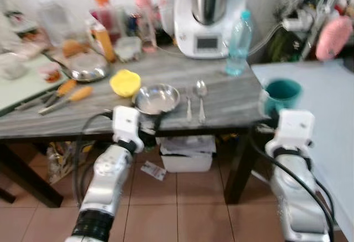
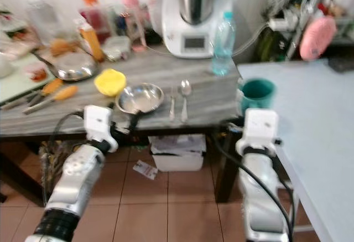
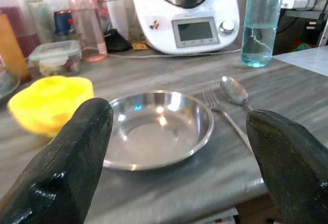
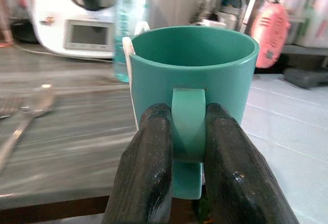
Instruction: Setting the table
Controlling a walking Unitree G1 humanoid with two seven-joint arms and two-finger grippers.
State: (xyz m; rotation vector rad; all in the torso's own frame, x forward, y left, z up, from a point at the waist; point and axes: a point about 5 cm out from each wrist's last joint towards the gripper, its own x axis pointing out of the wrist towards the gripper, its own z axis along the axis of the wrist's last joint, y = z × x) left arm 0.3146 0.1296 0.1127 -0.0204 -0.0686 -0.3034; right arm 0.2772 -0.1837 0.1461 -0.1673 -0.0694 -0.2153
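Grey wood-grain table (image 1: pixel 221 95) before you; right gripper (image 4: pixel 187 131) pinches the teal mug (image 4: pixel 192 75) handle, left gripper (image 3: pixel 179 147) spread near the steel bowl (image 3: pixel 156 129)

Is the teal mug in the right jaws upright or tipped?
Upright. The teal mug has its round mouth facing up, and the right gripper is clamped on its handle. Its contents cannot be seen.

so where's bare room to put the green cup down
The right tool holds the green cup. Bare wood lies right of the spoon, below the water bottle; the pale blue table is bare too. The back-left, around the yellow bowl and steel bowl, is crowded.
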